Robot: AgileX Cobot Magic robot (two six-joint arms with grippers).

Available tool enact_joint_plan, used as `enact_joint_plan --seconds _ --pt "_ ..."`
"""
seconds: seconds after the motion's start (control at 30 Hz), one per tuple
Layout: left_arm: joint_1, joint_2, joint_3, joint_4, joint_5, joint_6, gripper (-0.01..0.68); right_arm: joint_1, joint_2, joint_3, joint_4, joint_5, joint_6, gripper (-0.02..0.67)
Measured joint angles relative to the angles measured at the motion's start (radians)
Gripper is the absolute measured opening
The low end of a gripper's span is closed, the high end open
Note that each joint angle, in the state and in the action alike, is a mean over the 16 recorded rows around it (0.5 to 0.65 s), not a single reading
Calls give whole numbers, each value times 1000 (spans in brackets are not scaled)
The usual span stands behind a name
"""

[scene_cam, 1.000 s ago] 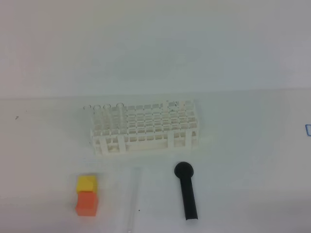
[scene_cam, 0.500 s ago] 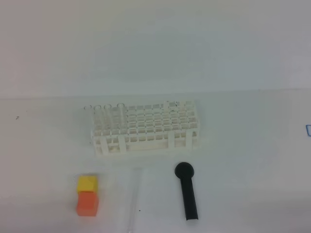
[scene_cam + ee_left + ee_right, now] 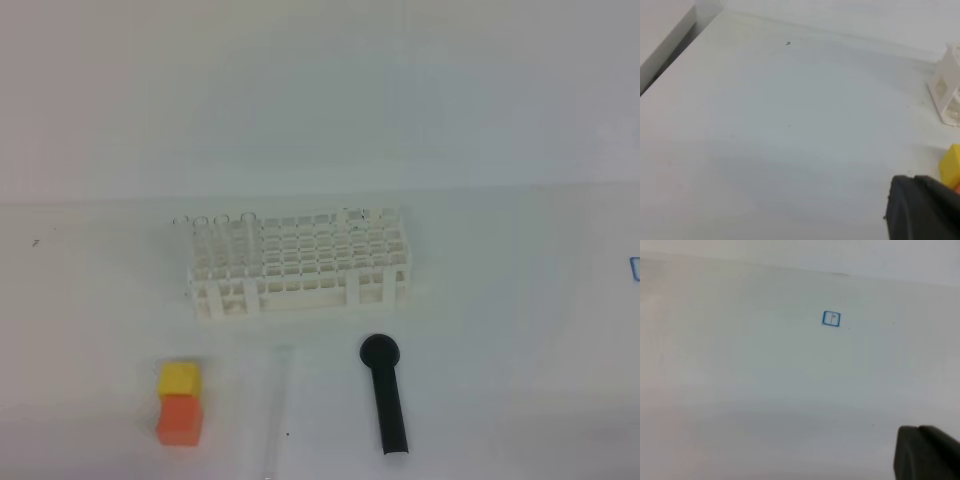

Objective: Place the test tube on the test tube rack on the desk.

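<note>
Plain white all round here. A pale wall fills the upper part of the high view and meets the flat surface below along a faint straight seam. Light falls soft and even, hardly a shadow anywhere. A small blue square mark sits on the surface in the right wrist view. In the left wrist view, a dark gap runs diagonally at the upper-left corner.

We see the test tube, thin, clear and faint, lying flat on the desk in front of the test tube rack, its length running toward the rack. The rack is white, a grid of small square holes on legs, standing upright mid-desk; a few clear tubes stand in its left end.
</note>
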Motion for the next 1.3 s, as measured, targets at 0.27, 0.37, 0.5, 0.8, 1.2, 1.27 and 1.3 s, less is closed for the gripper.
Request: enact_joint_plan --seconds 0.27,0.37,0.5,0.8,1.2,1.27,1.3 --pt "0 0 0 55 -6 1 -1 0 0 0 0 0 0 -1" --pt "0 0 -2 85 -30 0 -1 0 0 0 0 0 0 -1" --pt "0 0 -2 125 -77 0 -1 0 0 0 0 0 0 -1" --pt "0 0 -2 129 -190 -14 -1 0 0 0 0 0 0 -1" --pt "0 0 0 -69 -387 -183 -1 0 0 0 0 0 0 -1" --pt "0 0 0 -95 -426 -209 -1 0 0 0 0 0 0 -1" --pt "0 0 0 -103 -453 -223 -1 0 0 0 0 0 0 -1"
